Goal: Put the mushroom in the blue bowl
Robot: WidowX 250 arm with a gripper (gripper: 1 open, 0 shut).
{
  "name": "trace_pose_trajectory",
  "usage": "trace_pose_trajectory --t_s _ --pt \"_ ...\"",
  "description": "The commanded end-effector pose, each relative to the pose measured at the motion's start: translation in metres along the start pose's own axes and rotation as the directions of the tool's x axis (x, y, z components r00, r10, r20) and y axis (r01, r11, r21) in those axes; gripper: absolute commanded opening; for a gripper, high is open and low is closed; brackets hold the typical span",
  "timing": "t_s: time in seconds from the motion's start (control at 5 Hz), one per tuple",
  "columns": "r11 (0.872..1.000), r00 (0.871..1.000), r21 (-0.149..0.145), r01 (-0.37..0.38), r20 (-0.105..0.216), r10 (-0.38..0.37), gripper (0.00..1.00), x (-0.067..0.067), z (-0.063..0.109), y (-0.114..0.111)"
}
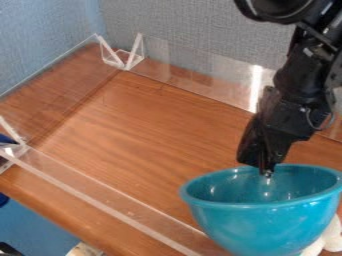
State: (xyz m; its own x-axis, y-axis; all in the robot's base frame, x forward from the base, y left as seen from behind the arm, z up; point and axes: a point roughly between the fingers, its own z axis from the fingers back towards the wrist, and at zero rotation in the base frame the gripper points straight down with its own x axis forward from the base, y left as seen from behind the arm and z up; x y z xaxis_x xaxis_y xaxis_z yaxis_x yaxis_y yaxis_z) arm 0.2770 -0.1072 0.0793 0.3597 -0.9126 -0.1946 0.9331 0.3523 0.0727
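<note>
- Wooden tabletop [120, 130] takes up the left and middle, bare, with clear acrylic walls [80, 185] fencing it; probably there so nothing rolls off the work area.
- Acrylic brackets at the far corner [123, 52] and at the left edge [8, 140] prop those walls upright.
- Blue bowl [261, 205] sits at the lower right corner of the table, mouth up, close to the front wall; judged the drop target, so the arm works right above it.
- Black gripper [265, 166] hangs over the bowl's far rim, pointing steeply down, tip just above or at the rim line; cannot tell whether it touches.
- Jaws look pressed together, no gap visible: closed.
- Mushroom: not clearly visible anywhere. No pale lump on the table, none showing inside the bowl. A small lighter speck at the fingertips may be it, too small to tell.
- Judgement: if pinched, the mushroom is positioned for release into the bowl.
</note>
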Motion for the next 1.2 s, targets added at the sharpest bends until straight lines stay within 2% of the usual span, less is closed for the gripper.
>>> trace_pose_trajectory --t_s 0.0,0.2,0.4,0.6,0.8,1.0 --pt "0.999 0.999 0.033 0.006 0.033 -0.007 0.0 0.003 0.003 -0.005" --pt "0.999 0.999 0.035 0.004 0.031 -0.006 0.0 -0.005 -0.007 -0.008" --pt "0.997 0.998 0.053 0.061 0.026 -0.062 0.0 -0.021 0.005 -0.01" --pt "0.991 0.994 0.081 0.104 0.029 -0.107 0.0 -0.044 0.022 -0.003" --pt "0.982 0.984 0.092 0.168 0.038 -0.172 0.0 -0.011 0.012 -0.018" --pt "0.975 0.979 0.111 0.192 0.045 -0.198 0.0 0.013 0.011 -0.013"
